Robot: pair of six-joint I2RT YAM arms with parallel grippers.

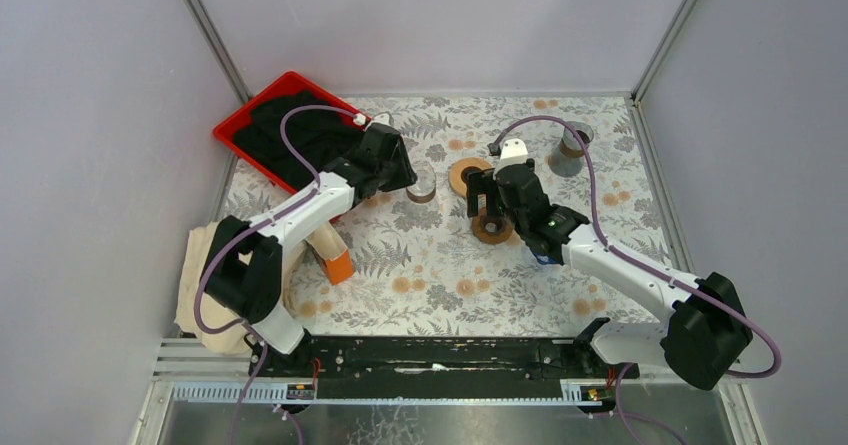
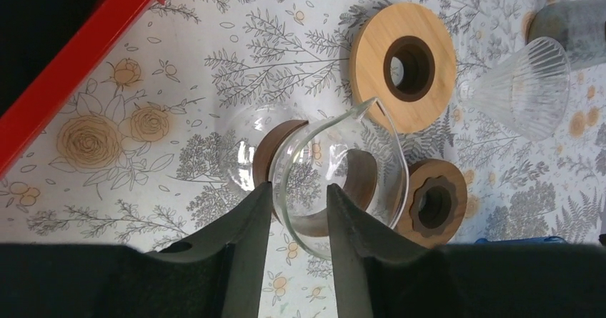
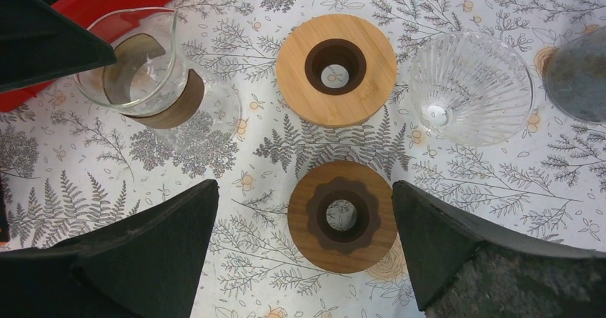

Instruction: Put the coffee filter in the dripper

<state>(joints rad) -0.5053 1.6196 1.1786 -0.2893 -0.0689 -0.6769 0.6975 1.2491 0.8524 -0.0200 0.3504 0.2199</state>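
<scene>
Two hands are over the bench [image 1: 430, 275], and neither one carries a coffee filter; I cannot find the filter in any view. Your left hand [image 2: 300, 193] is set narrow over the rim of the glass carafe [image 2: 321, 168], one finger inside and one outside; a little gap shows next to the glass wall, so I judge it is not pressed tight. Your right hand [image 3: 306, 189] is spread wide and holds nothing; it hangs above the dark wooden ring [image 3: 341, 216], with one finger at each side and apart from it.

Just beyond this ring lies the light wooden disc [image 3: 336, 70] with a hole in the middle; beside the disc, on its right in the right wrist view, the glass dripper [image 3: 468, 89] stands on the bench with its mouth up, and it looks empty. Further right is a grey vessel [image 1: 572, 150]; what it holds is hidden. At the far left corner is the red tray [image 1: 235, 130].

I judge you are at the preparing step; the filter is not yet in hand. The next move calls for you first to find the filter; then take it with a light pinch at its edge, because paper folds easily, and lower it centred into the cone; the dripper is light glass and may slide if you push it.
</scene>
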